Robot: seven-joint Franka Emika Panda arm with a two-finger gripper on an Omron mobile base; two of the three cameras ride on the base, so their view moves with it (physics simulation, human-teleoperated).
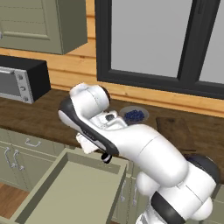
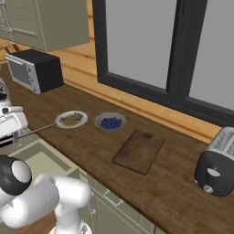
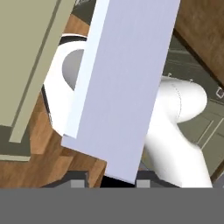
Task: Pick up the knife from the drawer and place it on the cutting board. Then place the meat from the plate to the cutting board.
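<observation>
I see the tool (image 3: 109,181) clenched on the knife (image 3: 122,87). In the hand view the broad pale blade rises from between the two dark fingertips (image 3: 78,183) and runs up across the middle of the picture. In the right base view the tool (image 2: 17,135) sits at the far left edge, above the open drawer (image 2: 41,160). From it the knife (image 2: 41,129) reaches out as a thin grey line, roughly level, over the front edge of the worktop (image 2: 183,192). Its tip points at the plate (image 2: 59,121) and ends just beside the rim; I cannot tell whether it touches.

The meat (image 2: 72,118) lies on the plate. To the plate's right stands a grey bowl (image 2: 110,122) of blue berries. Further right again, well apart from the tool, the board (image 2: 138,151) lies flat on the worktop with nothing on it.

In the left base view the arm (image 1: 144,153) bends low over the drawer (image 1: 74,188), which is pulled out. The bowl (image 1: 134,116) and the board (image 1: 175,131) show beyond the arm. A toaster oven (image 2: 34,69) stands at the back left of the worktop and a toaster (image 2: 219,167) at its right end.
</observation>
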